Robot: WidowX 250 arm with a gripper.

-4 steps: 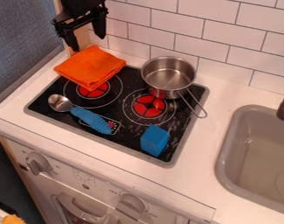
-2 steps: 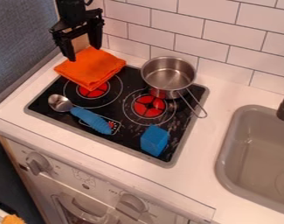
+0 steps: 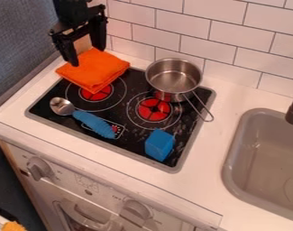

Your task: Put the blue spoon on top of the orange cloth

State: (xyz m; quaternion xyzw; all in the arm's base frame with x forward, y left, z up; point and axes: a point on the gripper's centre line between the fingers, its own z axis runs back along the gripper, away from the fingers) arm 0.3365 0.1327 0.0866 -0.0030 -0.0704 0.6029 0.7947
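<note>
The black gripper [image 3: 88, 55] hangs at the upper left, by the back part of the orange cloth, open with a wide gap and nothing held between its fingers. Folded into a thick square, the orange cloth [image 3: 94, 71] lies over the back left corner of the stove. The blue spoon [image 3: 95, 124] rests on the front left of the black stovetop, its metal bowl toward the left and its ribbed blue handle pointing to the lower right. Bare stovetop separates spoon and cloth.
A steel pot [image 3: 173, 77] stands on the back right of the stovetop [image 3: 100, 145], its handle pointing toward the front right. A blue block [image 3: 159, 145] sits near the front right corner. The grey sink [image 3: 237, 149] is on the right, and a tiled wall rises behind.
The gripper has moved slightly toward the front, with its fingers still beside the cloth. Spoon, cloth, pot and block have stayed where they were.
</note>
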